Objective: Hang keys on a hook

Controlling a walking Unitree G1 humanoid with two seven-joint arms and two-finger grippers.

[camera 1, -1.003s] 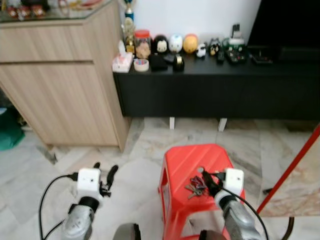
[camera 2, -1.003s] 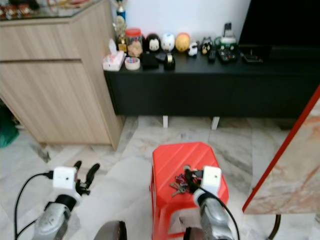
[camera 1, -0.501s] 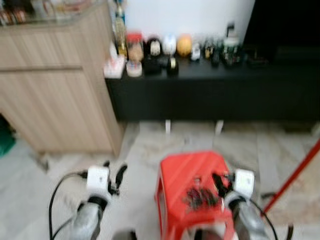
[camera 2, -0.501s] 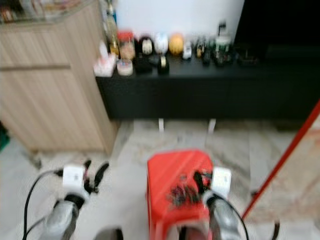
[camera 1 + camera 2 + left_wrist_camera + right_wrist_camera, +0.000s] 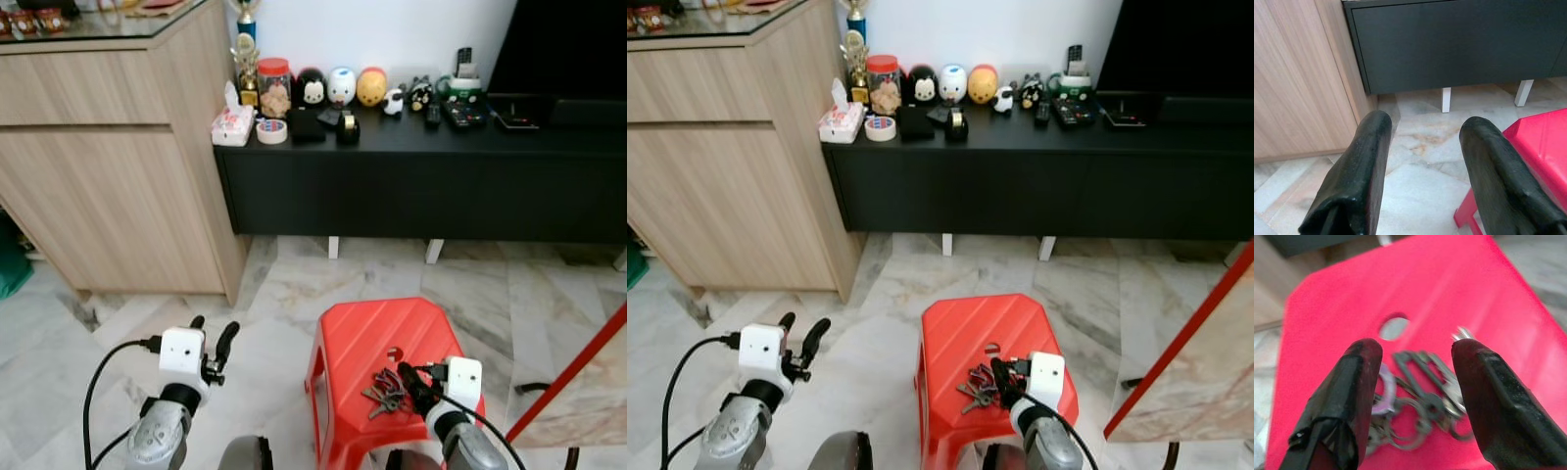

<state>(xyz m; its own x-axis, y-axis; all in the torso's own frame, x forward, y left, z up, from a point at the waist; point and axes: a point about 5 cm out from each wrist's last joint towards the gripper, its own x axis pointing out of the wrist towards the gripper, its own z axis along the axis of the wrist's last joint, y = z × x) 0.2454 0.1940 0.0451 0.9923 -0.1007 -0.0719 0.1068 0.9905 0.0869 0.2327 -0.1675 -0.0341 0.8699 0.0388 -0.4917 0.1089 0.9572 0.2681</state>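
From the head camera I am seeing a red stool point(image 5: 377, 338) sitting on the marble floor point(image 5: 294, 284), and I am using it as my landmark. The keys point(image 5: 384, 389) are lying in a loose bunch on the stool's seat, toward its near edge, just below a small round hole point(image 5: 394, 353) in the plastic. My right gripper point(image 5: 415, 381) is hovering at the right edge of the seat, its fingers reaching over the keys. My left gripper point(image 5: 213, 344) is hanging over the floor well to the left of the stool, fingers apart and holding nothing. Beyond the stool a long black cabinet point(image 5: 421, 176) is carrying small figurines point(image 5: 342, 85) and a jar point(image 5: 274, 86), and a wooden cupboard point(image 5: 118, 166) is standing to the far left of the stool.

In the left wrist camera I am seeing the left gripper's two black fingers point(image 5: 1359, 171) spread wide, with nothing between them, and a corner of the stool beside one finger.

In the right wrist camera the right fingers point(image 5: 1354, 391) are standing wide apart on either side of the keys, which are resting on the seat between them, ungripped, close to the hole.
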